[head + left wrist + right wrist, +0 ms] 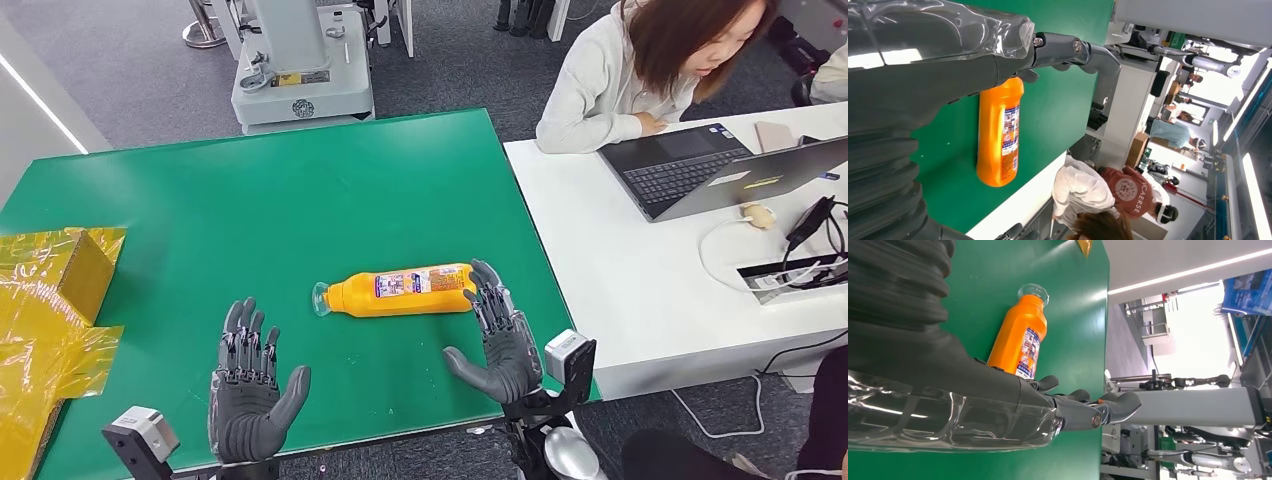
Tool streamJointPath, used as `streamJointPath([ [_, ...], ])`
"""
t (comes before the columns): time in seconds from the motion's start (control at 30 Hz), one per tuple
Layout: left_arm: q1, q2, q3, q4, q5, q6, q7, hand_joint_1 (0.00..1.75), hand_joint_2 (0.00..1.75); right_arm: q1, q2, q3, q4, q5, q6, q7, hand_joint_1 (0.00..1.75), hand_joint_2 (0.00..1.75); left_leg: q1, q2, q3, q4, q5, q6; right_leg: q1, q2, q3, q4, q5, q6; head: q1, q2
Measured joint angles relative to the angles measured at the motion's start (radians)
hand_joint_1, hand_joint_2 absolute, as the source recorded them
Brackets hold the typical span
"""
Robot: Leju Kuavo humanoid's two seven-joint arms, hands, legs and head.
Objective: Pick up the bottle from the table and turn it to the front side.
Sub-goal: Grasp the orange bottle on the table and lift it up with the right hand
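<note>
Orange bottle (pixel 405 290) lies flat on desk (pixel 300 200) — ungrasped; right hand (pixel 500 335) spread beside its base, left hand (pixel 248 385) spread, idle.

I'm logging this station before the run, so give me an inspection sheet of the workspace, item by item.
Surface: green table, with a white desk beside it.
Job's things: orange bottle lying on its side, label showing, clear cap toward the robot's left.
Clutter: yellow box and yellow film at the table's left edge.
Hands: left hand open over the table, holding nothing; right hand open, fingertips at the bottle's base.
Cables: white and dark cables on the desk.
Surroundings: person at one laptop; machine base behind the table.
</note>
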Motion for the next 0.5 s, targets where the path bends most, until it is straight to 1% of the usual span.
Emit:
streamJointPath([
  [0.5, 0.000, 0.000, 0.000, 0.000, 0.000, 0.000, 0.000, 0.00, 1.75, 0.012, 0.000, 0.002, -0.002, -0.002, -0.012, 0.000, 0.00, 1.75, 0.000, 0.000, 0.000, 0.000, 0.000, 0.000, 0.000, 0.000, 0.000, 0.000, 0.000, 0.000, 0.000, 0.000],
])
